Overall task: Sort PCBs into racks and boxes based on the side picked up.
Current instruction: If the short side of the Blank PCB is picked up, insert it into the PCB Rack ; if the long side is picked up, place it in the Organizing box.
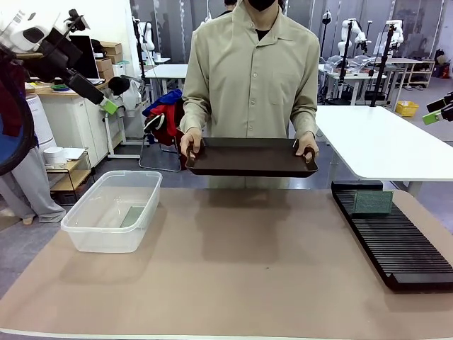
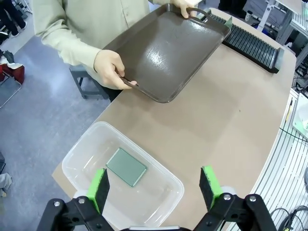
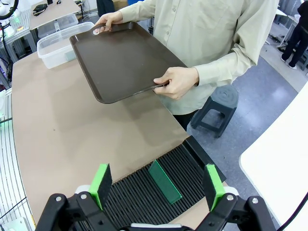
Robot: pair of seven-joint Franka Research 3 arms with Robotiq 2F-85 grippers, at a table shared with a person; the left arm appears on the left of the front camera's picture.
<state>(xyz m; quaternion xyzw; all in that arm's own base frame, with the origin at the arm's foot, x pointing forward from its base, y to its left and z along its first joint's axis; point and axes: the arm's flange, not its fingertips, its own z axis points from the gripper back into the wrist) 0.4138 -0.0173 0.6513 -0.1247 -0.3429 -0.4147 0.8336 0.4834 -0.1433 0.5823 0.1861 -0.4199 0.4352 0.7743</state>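
Observation:
One dark green PCB lies flat on the floor of the clear plastic box, which sits at the table's left; the board shows there too. The other PCB stands upright in a slot of the black rack at the table's right, near the rack's far end. My left gripper hangs open high above the box, empty. My right gripper is open above the rack, holding nothing. In the front view both arms are raised at the picture's edges.
A person at the far side holds a dark brown tray with both hands over the table's far edge; the tray is bare. The brown table mat stretches between box and rack. A stool stands behind the person.

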